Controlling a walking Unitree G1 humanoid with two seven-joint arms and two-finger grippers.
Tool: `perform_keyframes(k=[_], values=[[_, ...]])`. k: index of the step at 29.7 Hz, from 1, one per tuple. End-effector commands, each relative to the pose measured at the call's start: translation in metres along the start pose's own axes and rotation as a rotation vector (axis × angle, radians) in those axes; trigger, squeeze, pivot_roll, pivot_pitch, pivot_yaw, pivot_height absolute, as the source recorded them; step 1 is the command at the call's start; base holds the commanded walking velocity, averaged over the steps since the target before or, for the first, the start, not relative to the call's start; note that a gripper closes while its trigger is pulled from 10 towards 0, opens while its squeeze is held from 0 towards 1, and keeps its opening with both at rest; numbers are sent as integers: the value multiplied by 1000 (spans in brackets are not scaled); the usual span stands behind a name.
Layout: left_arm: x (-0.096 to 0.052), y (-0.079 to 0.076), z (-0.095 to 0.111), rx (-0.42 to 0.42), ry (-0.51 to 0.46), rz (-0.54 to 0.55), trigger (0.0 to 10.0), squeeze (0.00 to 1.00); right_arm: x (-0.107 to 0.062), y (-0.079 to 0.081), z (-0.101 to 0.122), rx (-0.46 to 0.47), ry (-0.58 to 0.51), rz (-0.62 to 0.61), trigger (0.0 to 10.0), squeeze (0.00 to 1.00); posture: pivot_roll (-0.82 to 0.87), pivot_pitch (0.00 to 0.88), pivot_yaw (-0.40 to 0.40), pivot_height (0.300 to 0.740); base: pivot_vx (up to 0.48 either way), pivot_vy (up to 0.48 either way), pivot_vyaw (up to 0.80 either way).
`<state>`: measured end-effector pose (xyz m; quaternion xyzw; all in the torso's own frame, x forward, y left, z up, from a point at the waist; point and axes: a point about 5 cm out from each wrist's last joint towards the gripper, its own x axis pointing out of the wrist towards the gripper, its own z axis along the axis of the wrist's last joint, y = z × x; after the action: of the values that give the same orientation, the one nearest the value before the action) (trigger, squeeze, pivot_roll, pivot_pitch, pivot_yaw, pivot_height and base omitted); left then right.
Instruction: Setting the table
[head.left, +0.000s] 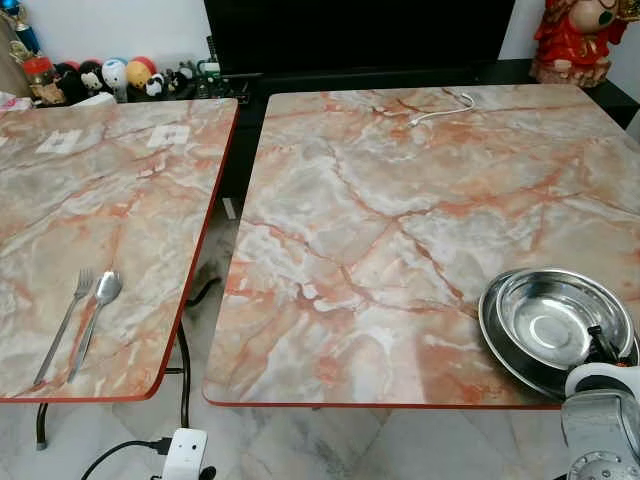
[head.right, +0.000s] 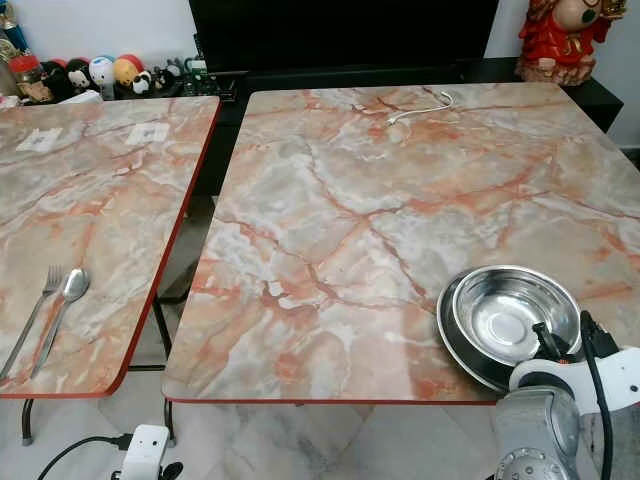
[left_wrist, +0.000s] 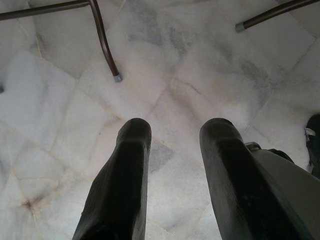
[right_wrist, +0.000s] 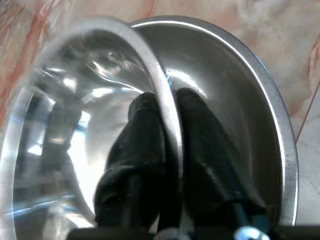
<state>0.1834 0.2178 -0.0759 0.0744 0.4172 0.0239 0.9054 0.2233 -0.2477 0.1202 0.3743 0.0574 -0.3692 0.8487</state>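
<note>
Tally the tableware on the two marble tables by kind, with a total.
Steel bowls: 2, stacked; upper bowl sits in the lower bowl, right gripper pinching the upper rim.
Fork: 1
Spoon: 1
Total: 4

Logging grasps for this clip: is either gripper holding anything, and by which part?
The right gripper pinches the rim of the upper shiny steel bowl, nested in a second steel bowl. The left gripper is open, holding nothing.

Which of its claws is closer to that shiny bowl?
Right. The right gripper pinches the top bowl's rim, one finger inside. The left gripper hangs open over the floor, away from it.
</note>
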Motion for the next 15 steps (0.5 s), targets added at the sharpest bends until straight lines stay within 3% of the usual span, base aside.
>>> perform_keyframes(k=[1, 5, 6, 7, 8, 9, 10, 15], values=[[-2, 3, -7, 31, 31, 1, 10000, 0, -2, 4, -11, 49, 40, -5, 10000, 886, -162, 65, 60, 740, 0, 0, 0], [-1, 3, -6, 32, 30, 1, 10000, 0, -3, 3, -9, 52, 30, -21, 10000, 847, -165, 61, 61, 740, 0, 0, 0], [-1, 3, -6, 32, 30, 1, 10000, 0, -3, 2, -9, 46, 25, -26, 10000, 620, -165, 63, 59, 740, 0, 0, 0], [-1, 3, -6, 32, 30, 1, 10000, 0, -3, 1, -8, 42, 21, -31, 10000, 620, -165, 63, 59, 740, 0, 0, 0], [-1, 3, -6, 31, 29, 1, 10000, 0, -3, -1, -8, 38, 18, -39, 10000, 122, -166, 63, 59, 740, 0, 0, 0], [-1, 3, -6, 31, 29, 1, 10000, 0, -3, -1, -8, 38, 18, -39, 10000, 122, -166, 63, 59, 740, 0, 0, 0], [-1, 3, -5, 30, 29, 2, 10000, 0, -3, -1, -8, 34, 18, -43, 10000, 0, -166, 63, 59, 740, 0, 0, 0], [-1, 3, -6, 26, 32, 4, 10000, 0, -6, -2, -7, 15, 14, -48, 10000, 0, -170, 66, 57, 740, 0, 0, 0]])
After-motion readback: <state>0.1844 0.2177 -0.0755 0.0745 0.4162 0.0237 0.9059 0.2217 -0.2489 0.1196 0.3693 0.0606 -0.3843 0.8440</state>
